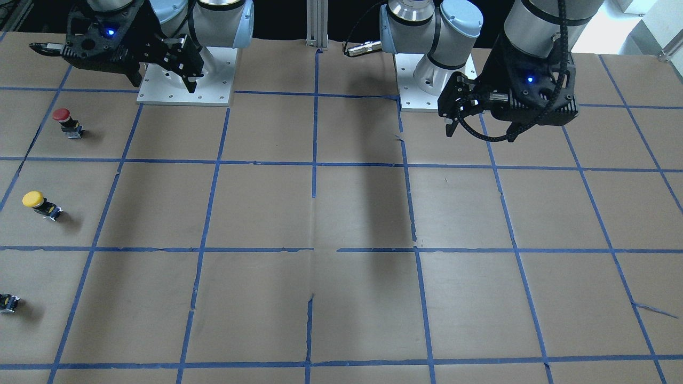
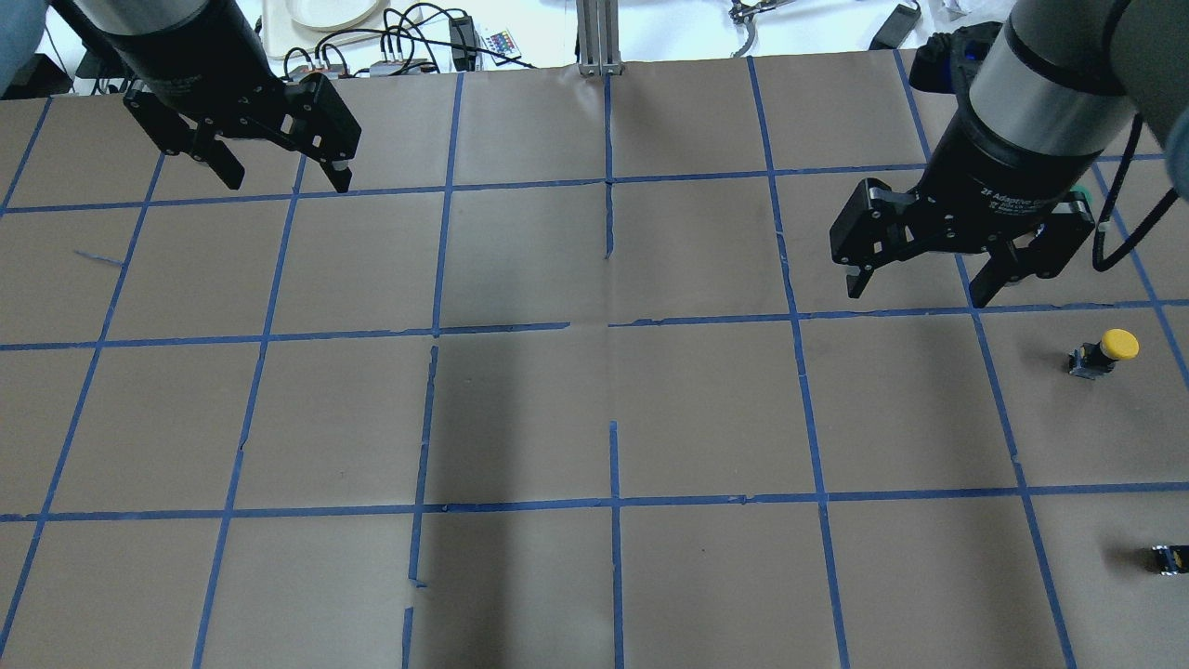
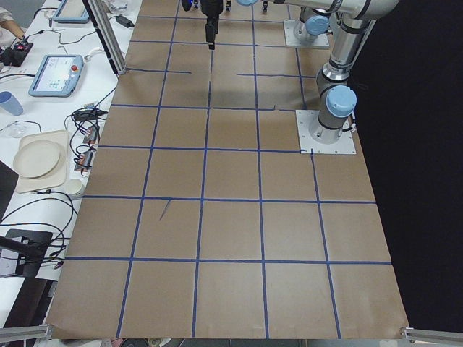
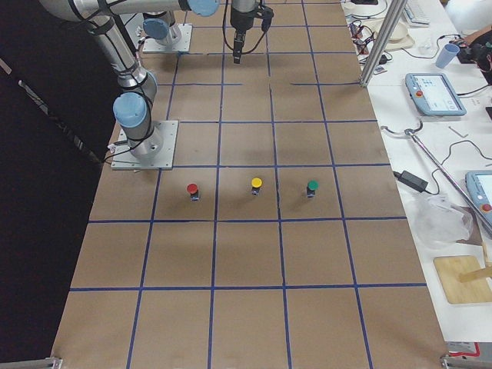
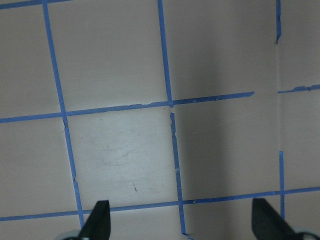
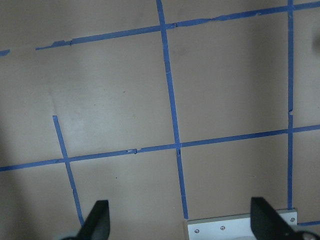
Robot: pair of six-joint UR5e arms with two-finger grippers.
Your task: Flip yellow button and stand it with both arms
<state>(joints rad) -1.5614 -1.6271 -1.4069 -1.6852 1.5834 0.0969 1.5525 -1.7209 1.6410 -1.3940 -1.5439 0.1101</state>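
- Front view: the yellow button [image 1: 40, 204] sits well in from the bench [image 1: 363, 213] edge on the robot's right, between a red button [image 1: 68, 121] and a small dark block [image 1: 8, 303].
- Overhead: the right gripper [image 2: 918, 290] and left gripper [image 2: 286, 183] hover with fingers [image 2: 992, 277] spread wide, empty.
- Right side view: the button is probably light, rigid and top-heavy. Grip the boxy body, not the slick cap.
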